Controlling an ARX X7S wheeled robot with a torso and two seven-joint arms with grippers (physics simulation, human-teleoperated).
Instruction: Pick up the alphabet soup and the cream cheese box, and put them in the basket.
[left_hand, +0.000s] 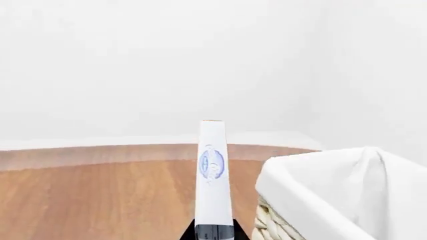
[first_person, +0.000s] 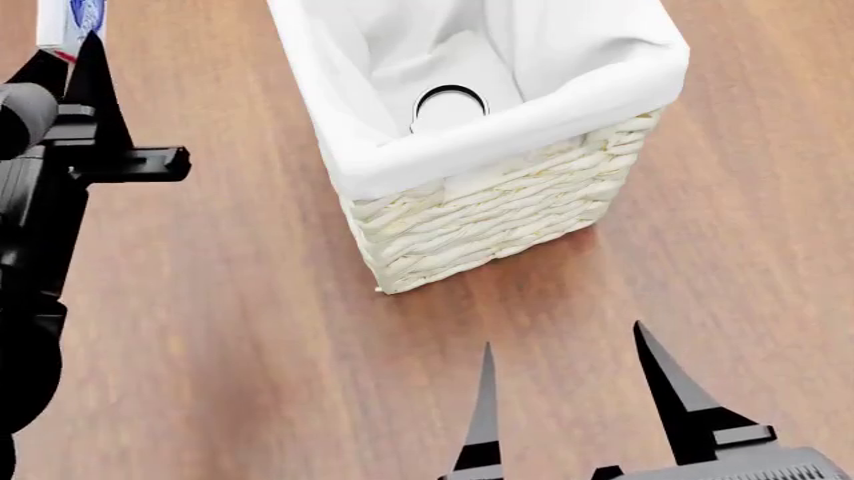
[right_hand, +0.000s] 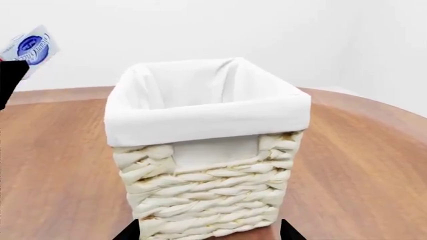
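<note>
Step in hand: the left claw (first_person: 70, 55) is carrying the cream cheese box (left_hand: 213, 175), clamped on its lower end and holding it upright above the wooden counter (first_person: 200, 330), beside the basket (first_person: 494, 215) but not yet over it.
Soup: a round can top (first_person: 449, 106) is showing on the liner at the bottom of the basket (judging by the task, the alphabet soup is already delivered).
Right claw: the right claw (first_person: 567, 385) is hanging empty with its fingers spread apart, in front of the basket and clear of it.
Next move: the left arm is needing to travel sideways until the box is over the white cloth liner (right_hand: 200, 115), high enough to clear the folded rim, and only then let go.
Writing: a blue oval mark is showing on the box face; its lettering is too blurred to read.
</note>
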